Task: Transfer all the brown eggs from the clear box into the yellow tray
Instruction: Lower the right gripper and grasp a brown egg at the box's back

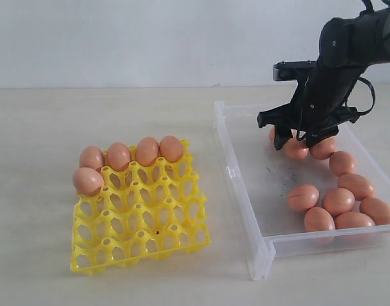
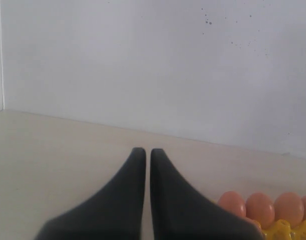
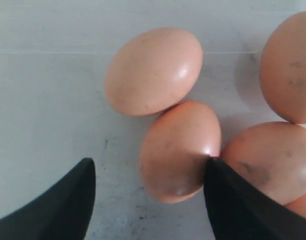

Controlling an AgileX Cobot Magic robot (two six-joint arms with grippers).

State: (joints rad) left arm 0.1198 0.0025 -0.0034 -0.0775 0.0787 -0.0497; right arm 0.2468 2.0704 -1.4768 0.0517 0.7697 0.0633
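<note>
The right wrist view alone shows the right fingers (image 3: 62, 205) open astride one brown egg (image 3: 180, 150) in the clear box (image 1: 268, 191); left wrist view: left fingers (image 2: 125, 192) closed

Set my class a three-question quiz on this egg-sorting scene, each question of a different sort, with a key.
1. How many brown eggs sit in the yellow tray?
2. True or false: the right tool is shut on an egg.
3. Which holds more eggs? A the tray; B the clear box; C equal.
Key: 1 five. 2 false, it stands open astride one egg. 3 B.
</note>
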